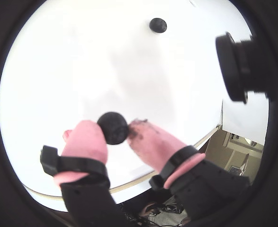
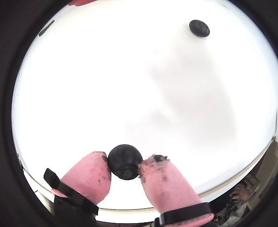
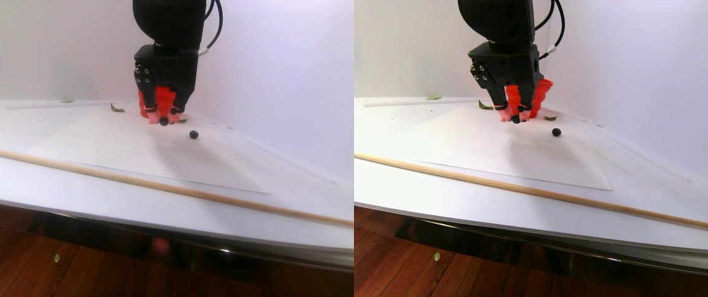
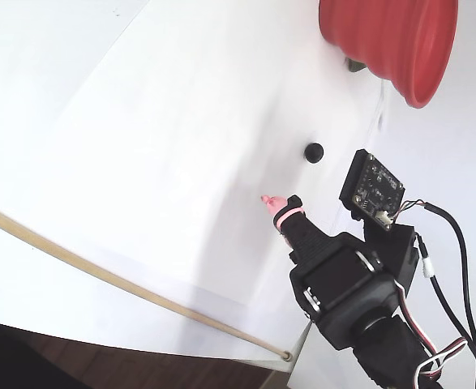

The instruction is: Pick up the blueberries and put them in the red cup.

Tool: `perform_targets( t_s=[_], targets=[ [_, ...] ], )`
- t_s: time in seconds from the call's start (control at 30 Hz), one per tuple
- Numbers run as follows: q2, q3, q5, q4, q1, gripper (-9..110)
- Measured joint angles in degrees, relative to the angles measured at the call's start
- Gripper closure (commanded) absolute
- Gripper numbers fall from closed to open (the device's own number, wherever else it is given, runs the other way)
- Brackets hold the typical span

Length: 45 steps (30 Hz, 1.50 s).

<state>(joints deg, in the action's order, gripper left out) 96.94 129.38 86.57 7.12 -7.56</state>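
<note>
I am pinching one matte, round berry between my soft pink fingertips, gripper closed on it just above the white paper. The ribbed red cup is sitting at the fixed view's upper right, beyond the loose second berry, so I am judging the carry goes that way.

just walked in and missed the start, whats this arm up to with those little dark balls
The arm's gripper has its pink fingertips closed on one blueberry, low over the white sheet. A second blueberry lies loose on the sheet, apart from the gripper, between it and the red cup in the fixed view. The cup stands at the sheet's far edge; its inside is not visible, so I cannot tell whether anything is in it. A thin wooden stick lies across the near side of the table.
</note>
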Motion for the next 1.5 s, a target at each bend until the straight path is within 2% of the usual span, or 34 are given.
perform_targets(
  t_s=[1.5],
  targets=[
    [6.0,-14.9,11.2,-0.2,5.4,90]
  ],
)
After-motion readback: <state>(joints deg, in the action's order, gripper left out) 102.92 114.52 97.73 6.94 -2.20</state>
